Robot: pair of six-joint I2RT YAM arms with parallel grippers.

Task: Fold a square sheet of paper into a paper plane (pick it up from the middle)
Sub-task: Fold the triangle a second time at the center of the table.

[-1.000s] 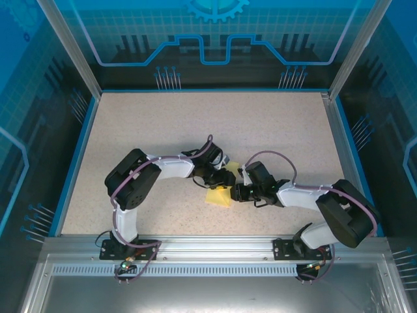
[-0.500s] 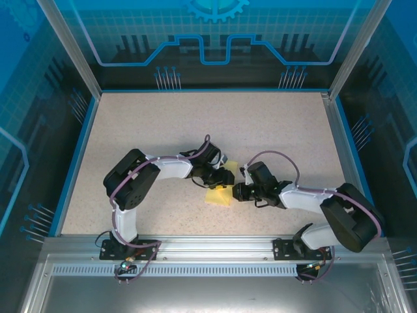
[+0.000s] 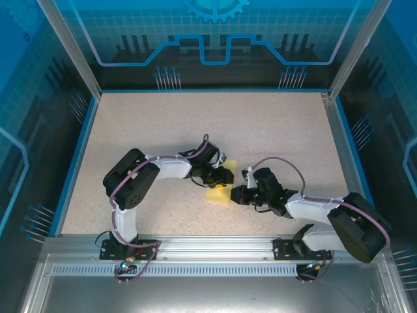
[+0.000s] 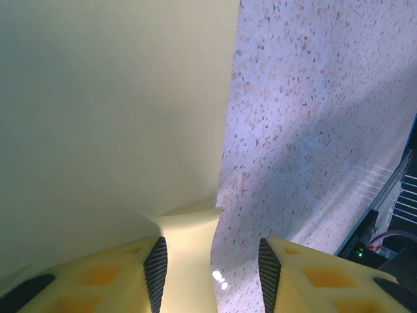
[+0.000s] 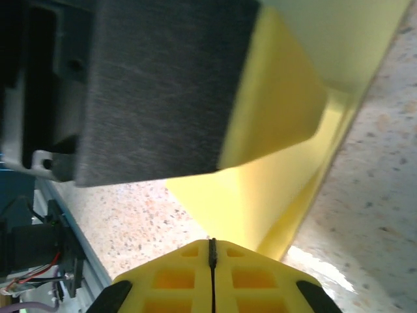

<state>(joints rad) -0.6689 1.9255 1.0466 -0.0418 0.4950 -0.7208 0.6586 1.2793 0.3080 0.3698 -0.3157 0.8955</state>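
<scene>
The square sheet of paper (image 3: 217, 195) is a small layered patch on the table (image 3: 163, 130), not yet a dart, so most folds probably remain; the left gripper (image 4: 208, 257) stands half-open over its middle, and the right gripper (image 5: 212, 246) is closed at its right edge, hold unclear.

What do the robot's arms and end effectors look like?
The left arm and right arm have white links, bulky black joints and thin purple cables. The left end effector and right end effector have yellow moulded fingers with black ribbed pads.

Lab cell: blue panels (image 3: 215, 32), aluminium frame (image 3: 71, 49)
</scene>
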